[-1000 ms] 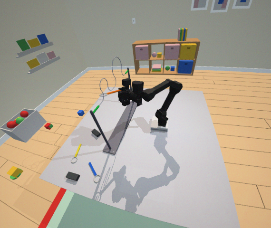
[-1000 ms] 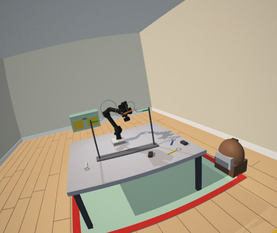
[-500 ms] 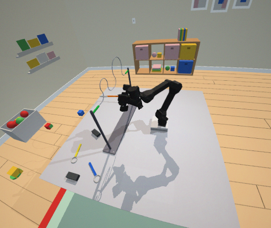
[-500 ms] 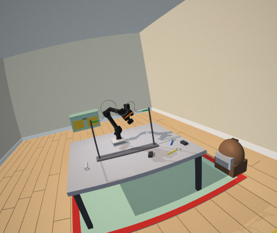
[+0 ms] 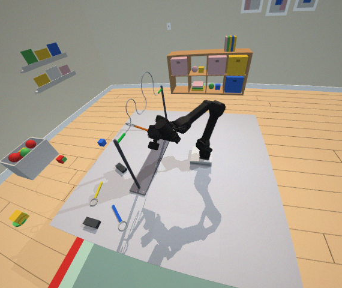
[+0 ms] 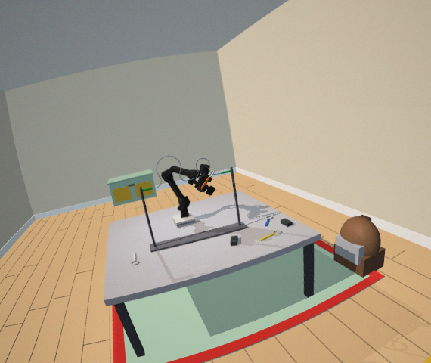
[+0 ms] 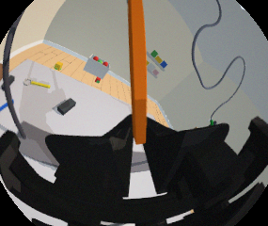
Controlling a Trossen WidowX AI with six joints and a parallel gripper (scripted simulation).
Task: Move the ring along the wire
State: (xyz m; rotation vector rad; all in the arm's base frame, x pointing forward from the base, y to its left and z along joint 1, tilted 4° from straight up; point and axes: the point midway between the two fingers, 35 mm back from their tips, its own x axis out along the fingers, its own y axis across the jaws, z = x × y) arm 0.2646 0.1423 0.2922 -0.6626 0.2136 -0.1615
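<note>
My gripper (image 5: 148,130) (image 6: 203,186) (image 7: 135,118) is shut on the orange handle (image 5: 140,127) (image 6: 206,181) (image 7: 138,71). In the top view the ring (image 5: 129,124) is at the handle's far end, around the thin grey wire (image 5: 146,72) (image 7: 194,54), a little past the green part (image 5: 121,137) (image 6: 226,172) by the near post (image 5: 127,164) (image 6: 235,197). Whether ring and wire touch cannot be told. The other green part (image 5: 159,90) (image 6: 147,189) (image 7: 212,122) is by the far post (image 5: 164,102) (image 6: 147,218). The ring is outside the wrist view.
The wire's curves rise between the posts, beyond my gripper. A dark base bar (image 5: 147,170) joins the posts. A yellow ring tool (image 5: 98,189), a blue ring tool (image 5: 116,213) and two dark blocks (image 5: 120,167) (image 5: 92,222) lie on the table. A pale ring tool (image 6: 134,258) lies by the far post.
</note>
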